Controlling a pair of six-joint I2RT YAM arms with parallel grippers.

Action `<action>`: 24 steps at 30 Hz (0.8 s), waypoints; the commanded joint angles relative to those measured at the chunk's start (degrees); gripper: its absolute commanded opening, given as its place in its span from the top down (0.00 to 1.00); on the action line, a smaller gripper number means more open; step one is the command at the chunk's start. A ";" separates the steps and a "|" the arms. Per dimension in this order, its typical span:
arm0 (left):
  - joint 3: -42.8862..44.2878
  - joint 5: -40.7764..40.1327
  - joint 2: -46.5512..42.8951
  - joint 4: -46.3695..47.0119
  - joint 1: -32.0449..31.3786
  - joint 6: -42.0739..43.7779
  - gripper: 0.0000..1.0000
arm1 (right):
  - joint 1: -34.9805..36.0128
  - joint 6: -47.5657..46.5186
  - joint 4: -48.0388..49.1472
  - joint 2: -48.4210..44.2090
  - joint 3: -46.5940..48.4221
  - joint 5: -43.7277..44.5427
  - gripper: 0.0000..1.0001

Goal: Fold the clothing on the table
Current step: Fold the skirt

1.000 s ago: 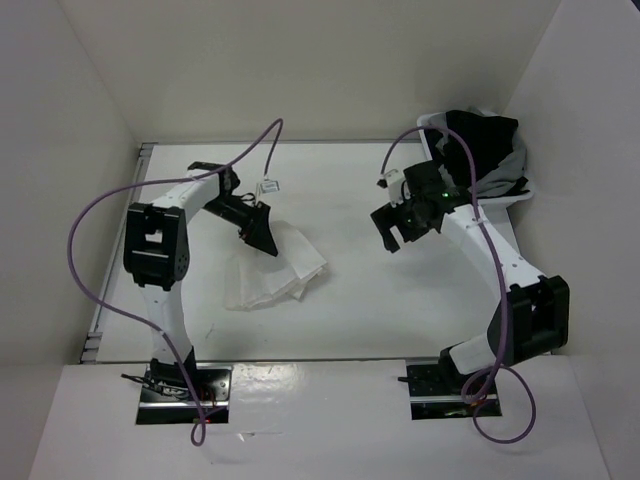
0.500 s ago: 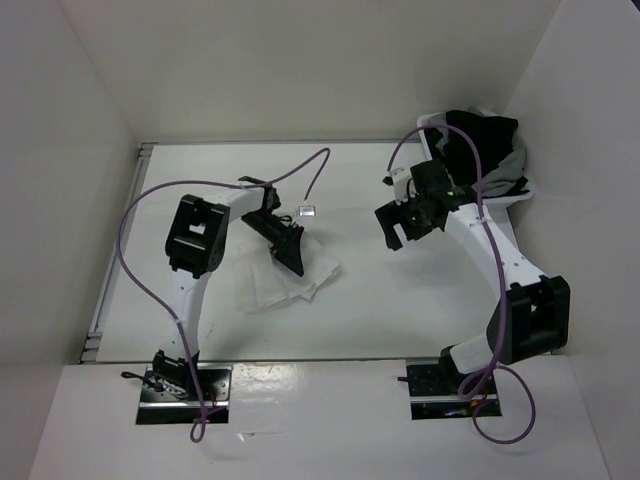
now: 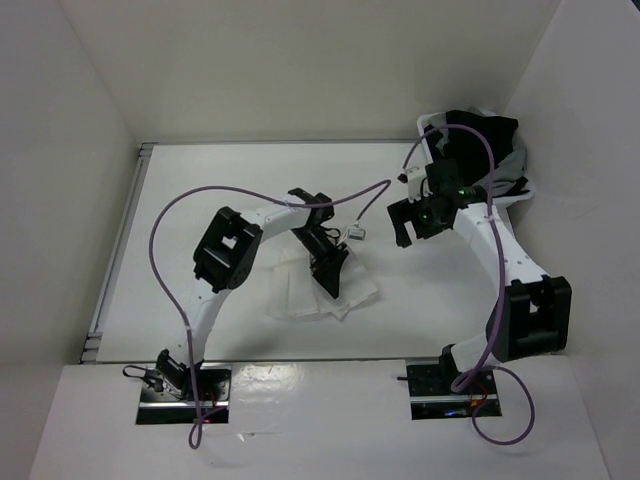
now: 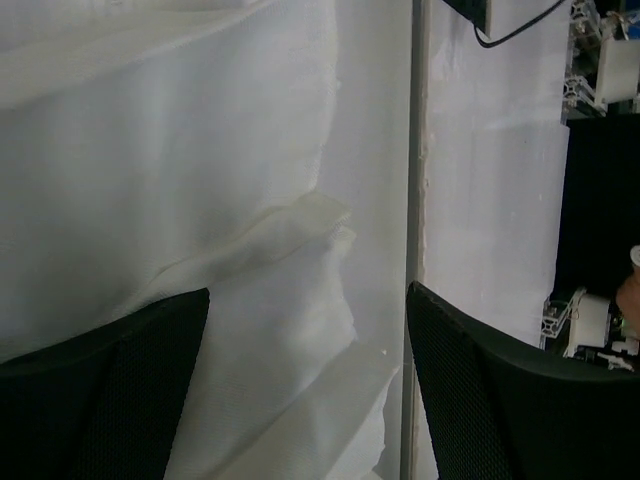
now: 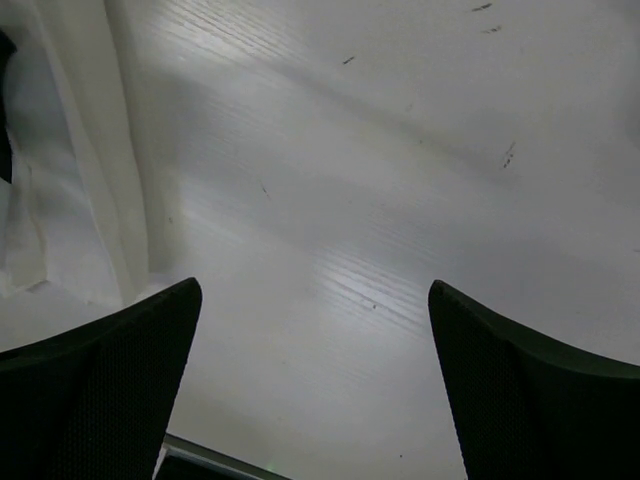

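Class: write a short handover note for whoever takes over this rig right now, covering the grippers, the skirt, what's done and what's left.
Left gripper: open, on or just over the skirt, with fabric under its spread fingers but not gripped.
Right gripper: open, empty, above bare table.
Skirt: mid-table, in rumpled layers.
Done: partly folded, it seems.
Left: probably flatten it and finish the fold.

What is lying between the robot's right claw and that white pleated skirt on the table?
Only bare white table, seen from the top camera; a purple cable's white plug dangles above that stretch.
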 commanded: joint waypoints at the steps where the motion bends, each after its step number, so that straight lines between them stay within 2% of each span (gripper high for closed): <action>1: 0.87 -3.93 -6.51 2.46 4.09 -3.30 0.13 | -3.12 0.87 3.10 -5.02 -1.11 -2.47 0.02; 6: 4.20 -10.79 -20.90 5.10 10.16 -11.04 0.00 | -5.93 0.87 3.81 -9.14 -2.96 -4.32 0.02; 10: 4.83 -13.86 -31.56 6.24 17.54 -15.78 0.00 | -8.13 0.87 5.21 -12.22 -4.28 -5.46 0.02; 11: 3.43 -14.57 -36.80 7.12 21.56 -16.50 0.00 | -8.14 1.40 6.09 -12.92 -5.24 -5.46 0.02; 13: -4.11 -17.46 -42.62 11.51 26.23 -19.03 0.00 | -10.06 1.92 7.84 -15.20 -7.35 -5.46 0.02; 15: -11.05 -22.19 -51.76 17.13 33.70 -20.71 0.00 | -10.94 2.62 9.25 -16.53 -9.64 -5.46 0.02; 16: -18.40 -23.87 -54.40 18.37 36.08 -20.72 0.00 | -12.25 3.67 10.13 -17.93 -10.43 -5.46 0.02; 17: -21.78 -25.72 -58.43 20.47 39.93 -22.20 0.00 | -12.88 4.21 12.14 -18.46 -12.18 -4.85 0.02; 19: -28.63 -29.23 -63.10 22.24 43.73 -23.53 0.00 | -15.15 4.74 14.08 -19.52 -13.59 -4.33 0.02; 20: -35.63 -30.38 -64.87 25.20 45.49 -25.80 0.00 | -15.17 4.74 14.70 -20.13 -13.60 -4.32 0.02; 24: -46.13 -35.04 -70.60 30.68 55.50 -27.66 0.00 | -16.40 6.23 16.29 -20.75 -14.13 0.33 0.02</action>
